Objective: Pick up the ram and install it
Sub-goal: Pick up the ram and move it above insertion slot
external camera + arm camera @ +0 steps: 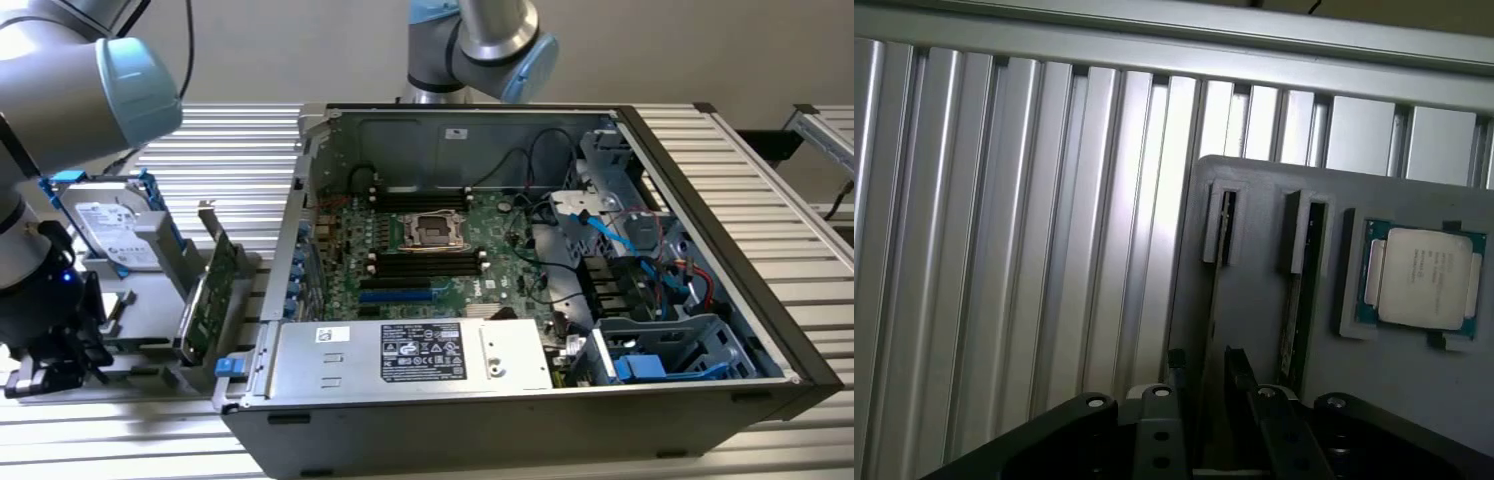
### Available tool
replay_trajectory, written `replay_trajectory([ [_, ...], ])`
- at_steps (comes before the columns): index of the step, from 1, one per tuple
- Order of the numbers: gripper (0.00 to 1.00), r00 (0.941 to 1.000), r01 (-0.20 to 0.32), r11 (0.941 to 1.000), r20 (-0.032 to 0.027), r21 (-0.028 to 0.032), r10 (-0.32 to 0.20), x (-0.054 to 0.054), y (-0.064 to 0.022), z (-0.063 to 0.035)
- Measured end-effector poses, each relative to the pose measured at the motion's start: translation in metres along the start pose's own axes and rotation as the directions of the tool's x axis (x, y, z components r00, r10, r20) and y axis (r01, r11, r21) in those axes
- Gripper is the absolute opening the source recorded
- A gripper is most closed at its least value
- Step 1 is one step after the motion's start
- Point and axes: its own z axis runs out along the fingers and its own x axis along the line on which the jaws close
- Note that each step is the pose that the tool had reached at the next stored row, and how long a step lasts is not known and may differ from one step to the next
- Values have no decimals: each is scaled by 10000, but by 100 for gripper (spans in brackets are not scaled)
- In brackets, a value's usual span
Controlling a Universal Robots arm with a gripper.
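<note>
My fingers (1241,378) hang low over the grey holder (1254,280), which sits on the slatted bench (1004,250) to the exterior view's left of the open computer case (534,420). They stand parted with a clear gap between them and have hold of nothing.

The ram (1214,300) stands on edge in 1 of the holder's 2 narrow slots. Its exposed edge runs into the gap between my 2 fingers, and I cannot tell whether either one touches it. A 2nd stick (1291,310) stands in the neighbouring slot just beside it. A processor (1424,275) lies in its own recess further along.

I judge the ram light and stiff but thin. It should not sag, yet it could crack or shed a chip if bent or pinched askew. The flat faces are the place to take it, squarely and near the middle of its length, so it does not swing. The neighbouring stick leaves little room for the finger on that side.
</note>
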Motion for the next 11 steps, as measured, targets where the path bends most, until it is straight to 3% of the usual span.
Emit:
replay_trajectory([
  [5, 30, 10000, -23, 10000, 1, -1, 23, -2, -2, 80],
  [11, 30, 10000, -38, 10000, 3, -3, 38, -2, -2, 87],
])
